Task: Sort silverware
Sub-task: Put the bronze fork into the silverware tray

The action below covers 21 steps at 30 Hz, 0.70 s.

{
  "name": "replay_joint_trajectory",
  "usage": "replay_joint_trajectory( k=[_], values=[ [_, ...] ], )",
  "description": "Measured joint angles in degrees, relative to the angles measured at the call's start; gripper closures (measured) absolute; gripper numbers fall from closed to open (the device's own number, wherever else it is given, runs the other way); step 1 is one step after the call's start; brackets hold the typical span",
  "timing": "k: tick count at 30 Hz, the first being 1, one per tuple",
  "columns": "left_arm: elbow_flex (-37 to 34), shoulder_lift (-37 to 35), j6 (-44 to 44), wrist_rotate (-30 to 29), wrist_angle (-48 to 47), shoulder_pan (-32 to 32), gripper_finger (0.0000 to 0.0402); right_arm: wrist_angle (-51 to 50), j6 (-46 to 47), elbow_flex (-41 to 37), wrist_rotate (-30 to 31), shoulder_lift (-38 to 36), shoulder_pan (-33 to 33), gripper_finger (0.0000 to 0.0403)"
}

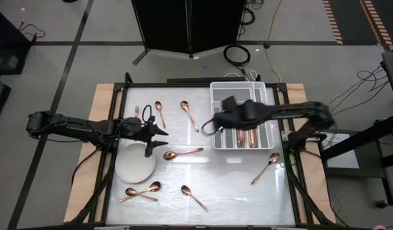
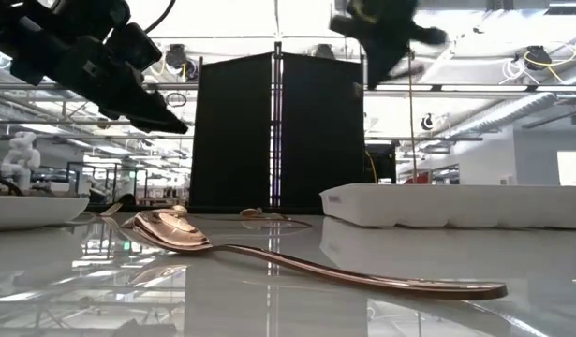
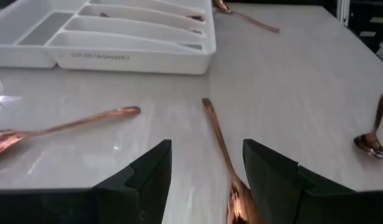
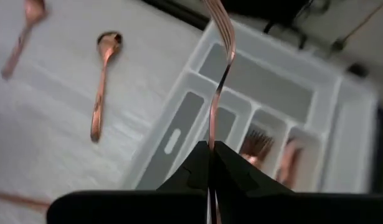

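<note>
The silverware is copper-coloured. Several spoons lie flat on the white table, among them one [image 1: 183, 153] just right of my left gripper and one [image 1: 190, 115] left of the white tray [image 1: 216, 112]. My left gripper [image 1: 151, 137] hovers open over the table; in its wrist view a spoon [image 3: 217, 134] lies below the gap between its fingers, untouched. My right gripper [image 4: 211, 152] is shut on a fork [image 4: 217, 74] and hangs high over the tray's left edge [image 1: 212, 124]. Forks [image 4: 258, 144] lie in one tray compartment. My right gripper pinches the fork's handle [image 4: 212, 134] between its two fingers. The fork runs on along the fingers' line, its tines [image 4: 220, 15] farthest from them. The fingers slant down. The fork is lifted clear, above the tray's left compartments.
A round white plate [image 1: 135, 167] sits near my left gripper, toward the near edge. More spoons lie near the front edge [image 1: 140, 191], [image 1: 195, 198] and at the right [image 1: 266, 167]. A black cabinet [image 2: 278, 131] stands beyond the far edge.
</note>
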Motion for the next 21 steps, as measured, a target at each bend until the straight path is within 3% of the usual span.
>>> replay_joint_trajectory(
  k=[5, 10, 18, 21],
  values=[
    [0.00, 0.00, -1.05, 0.02, -2.56, 0.00, 0.0206, 23.53, 6.24, -24.16, -2.76, -13.60, -5.02, 0.0403],
    [0.00, 0.00, -1.07, 0.02, -4.21, 0.00, 0.0206, 38.90, 10.78, -41.34, -11.82, -17.73, -8.55, 0.0403],
    [0.00, 0.00, -1.07, 0.02, -4.05, 0.00, 0.0206, 42.29, 16.96, -49.52, -12.90, -17.75, -11.30, 0.0403],
    [0.00, 0.00, -1.09, 0.02, -4.05, 0.00, 0.0206, 42.83, 19.26, -50.15, -10.07, -17.72, -11.31, 0.0403]
  ],
)
